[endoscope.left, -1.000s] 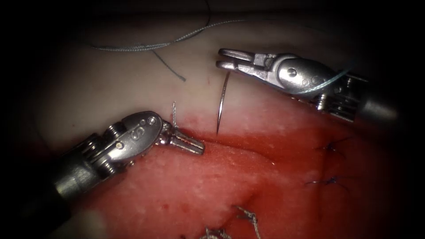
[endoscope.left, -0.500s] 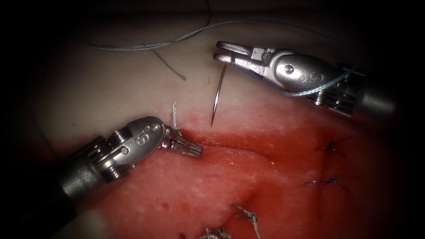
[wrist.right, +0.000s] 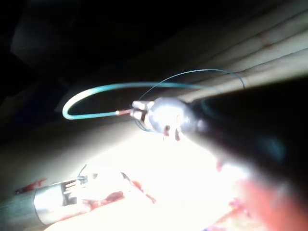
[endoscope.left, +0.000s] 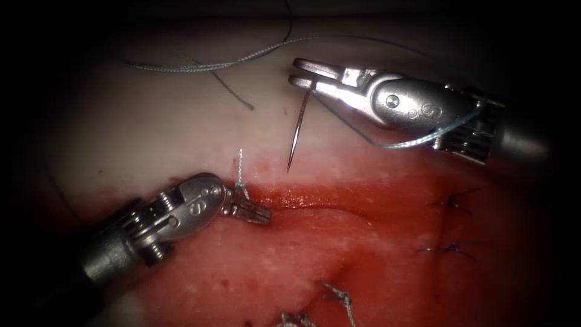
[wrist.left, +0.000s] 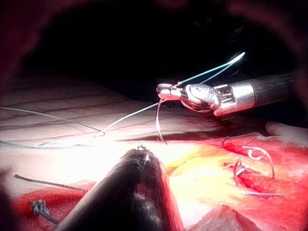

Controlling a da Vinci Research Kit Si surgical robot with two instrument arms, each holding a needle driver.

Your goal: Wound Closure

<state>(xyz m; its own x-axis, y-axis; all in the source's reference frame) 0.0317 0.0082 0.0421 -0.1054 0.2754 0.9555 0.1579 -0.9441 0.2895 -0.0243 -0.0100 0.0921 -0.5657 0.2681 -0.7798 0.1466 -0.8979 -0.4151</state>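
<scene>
Steel needle (endoscope.left: 296, 132), one, hangs clear of the tissue (endoscope.left: 339, 242) from your right tool (endoscope.left: 302, 72), gripped near its tail; your left tool (endoscope.left: 257, 213), clenched, holds nothing; its tips are hard to make out.

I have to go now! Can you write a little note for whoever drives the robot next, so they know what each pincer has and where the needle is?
Right pincer: shut on the needle near its thread end. The needle hangs point down above the cut, free of the tissue.
Left pincer: at the cut's left end, beside a short cut end of thread. I cannot tell whether it grips anything.
Thread: trails from the needle across the pale tissue and loops past the right tool's wrist.
Done: two dark stitches on a separate line to the right of the cut.
Left: the cut is open, with red fluid along it.
</scene>
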